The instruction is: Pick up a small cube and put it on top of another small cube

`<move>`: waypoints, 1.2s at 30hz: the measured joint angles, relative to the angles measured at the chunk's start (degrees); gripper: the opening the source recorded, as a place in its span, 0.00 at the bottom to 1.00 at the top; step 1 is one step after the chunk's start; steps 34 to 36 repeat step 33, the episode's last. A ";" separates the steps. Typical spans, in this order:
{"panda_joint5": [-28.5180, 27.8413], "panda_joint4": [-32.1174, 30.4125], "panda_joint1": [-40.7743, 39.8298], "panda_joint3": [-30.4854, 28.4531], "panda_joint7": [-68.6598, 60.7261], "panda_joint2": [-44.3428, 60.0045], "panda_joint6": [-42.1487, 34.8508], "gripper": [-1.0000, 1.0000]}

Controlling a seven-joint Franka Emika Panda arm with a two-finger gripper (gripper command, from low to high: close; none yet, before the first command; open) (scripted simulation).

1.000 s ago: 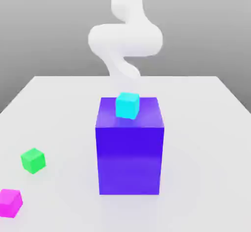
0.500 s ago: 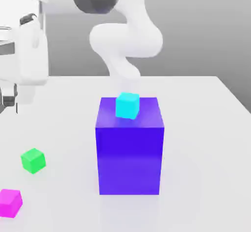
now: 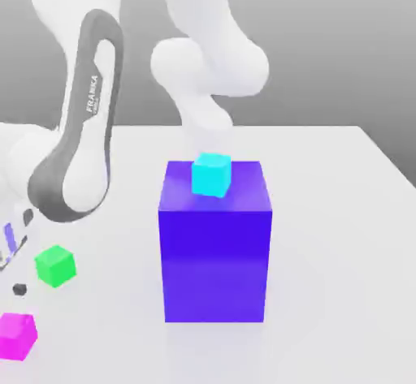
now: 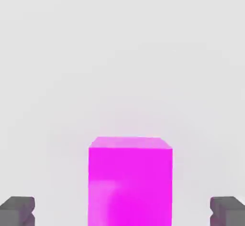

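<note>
Nearest of all, at the exterior view's left, sits the pink cube (image 3: 17, 335) on the white worktop (image 3: 341, 252). The end effector (image 4: 122, 213) hangs right over it, and in the hand view its two dark fingertips (image 4: 18, 210) stand wide apart, one on each side of the pink cube (image 4: 130, 182), with a gap on both sides and nothing held between them. The cube looks like a small hard block with flat, smooth sides and sharp edges. I think it is light and stiff, so it should not bend or break when pinched, but its smooth faces may be a bit slippery. The best place to take hold looks like the two flat sides that face the fingertips, near the middle of the cube, so it does not tip or twist. A little farther back, just beside the pink one, is the green cube (image 3: 55, 265), sitting apart from it on the worktop. It is another small cube, so it could be the one to stack on. In the middle stands a big blue block (image 3: 215, 252). A small teal cube (image 3: 211, 174) rests on the far part of its top. Behind all of that, the white arm (image 3: 81, 139) bends down from the far side toward the near left corner.
</note>
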 joint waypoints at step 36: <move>-5.43 -26.45 -7.33 -5.29 -16.53 -21.57 5.30 1.00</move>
